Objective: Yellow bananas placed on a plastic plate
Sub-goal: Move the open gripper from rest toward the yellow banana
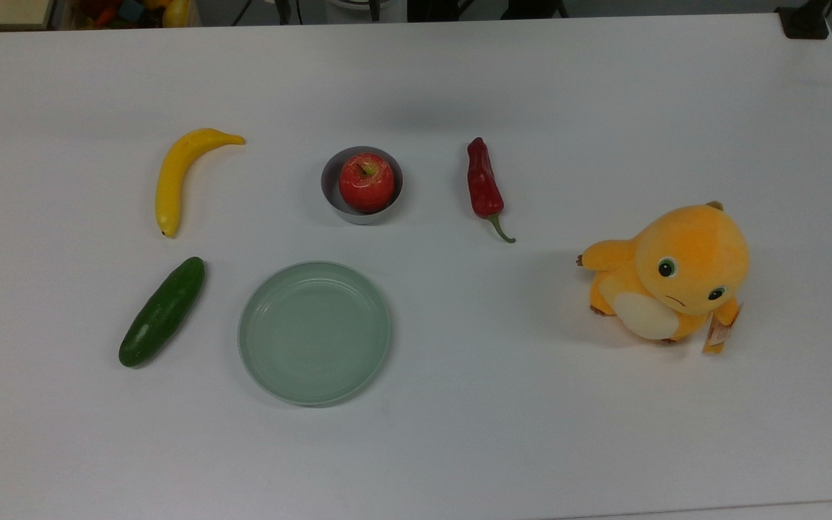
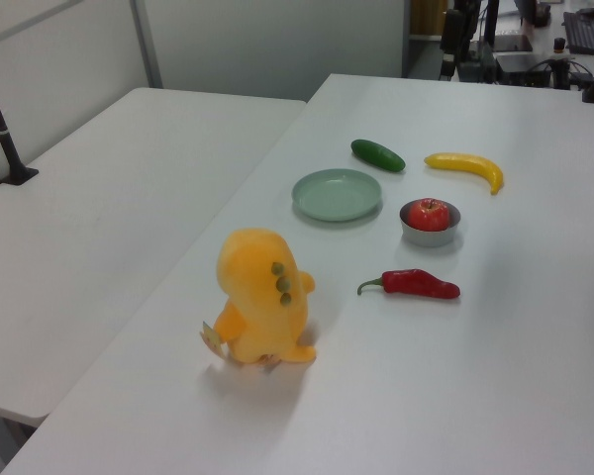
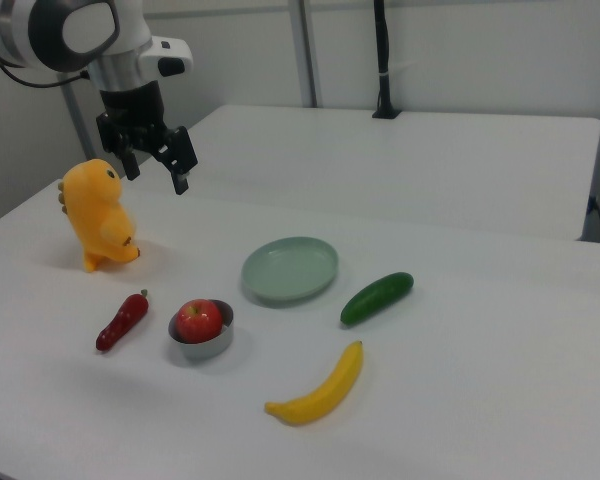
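Black gripper (image 3: 153,160) fingers apart, holding nothing, up in the air above the table | yellow banana lies on the white table (image 1: 459,433), above the cucumber (image 1: 162,312) in the top view | plastic plate (image 1: 314,333) just beside the cucumber

White table (image 1: 459,448) carries: dark green cucumber (image 1: 162,312) lying at the top view's lower left; red apple (image 1: 366,181) sitting inside small grey bowl (image 1: 334,195); red chili pepper (image 1: 484,187) near the bowl; orange plush toy (image 1: 669,283), upright, well apart.
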